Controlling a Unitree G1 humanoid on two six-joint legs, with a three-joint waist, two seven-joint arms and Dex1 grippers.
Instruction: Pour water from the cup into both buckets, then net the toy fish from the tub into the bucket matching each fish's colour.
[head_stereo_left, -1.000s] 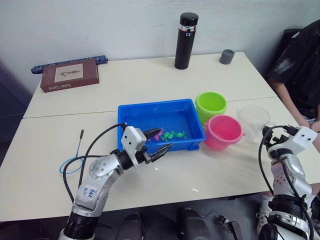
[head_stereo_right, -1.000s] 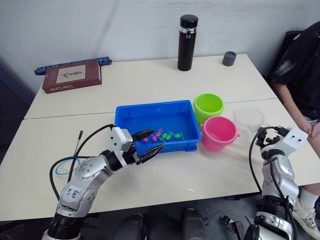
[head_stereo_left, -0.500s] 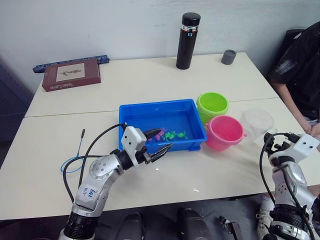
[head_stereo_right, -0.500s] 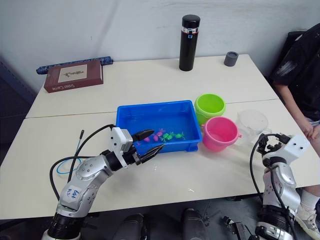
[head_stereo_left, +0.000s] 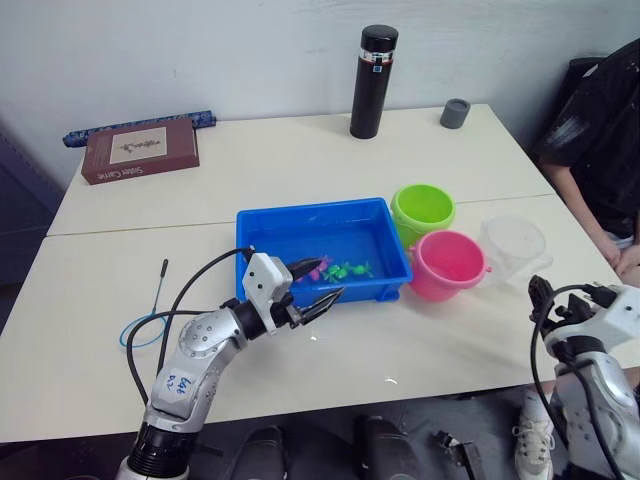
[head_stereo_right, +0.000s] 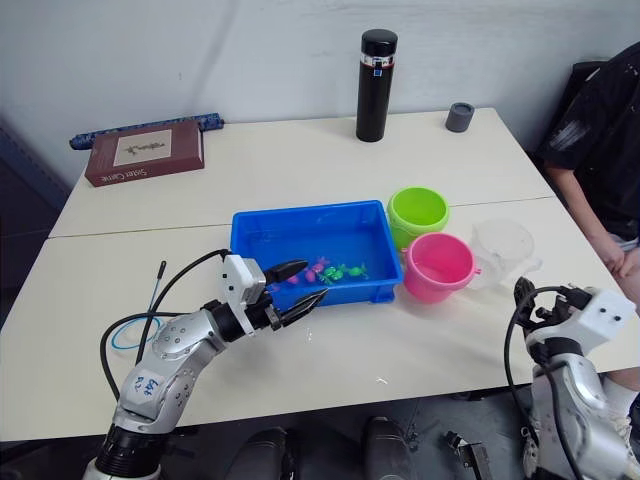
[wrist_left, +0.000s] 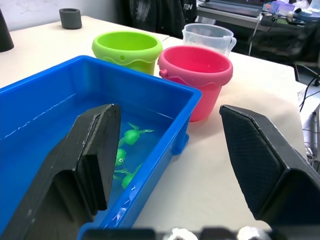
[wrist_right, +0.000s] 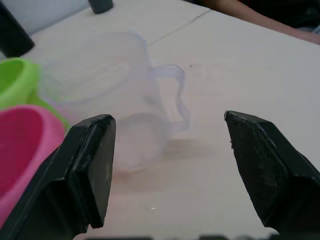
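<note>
The blue tub (head_stereo_left: 262, 232) sits flat near the middle of the table, a shallow rectangle holding a little water. Several tiny fish (head_stereo_left: 340, 269), magenta-pink and green, cluster towards its near side. Just right of the tub stand the two buckets, upright and open: the lime green bucket (head_stereo_left: 422, 210) farther back, the pink bucket (head_stereo_left: 446, 264) nearer, the two close together. Right of the pink one stands the clear cup (head_stereo_left: 512, 244), upright, with a handle on its side. The net (head_stereo_left: 143, 328) lies flat at the near left, its blue hoop towards the table's edge and its thin black handle pointing away.
</note>
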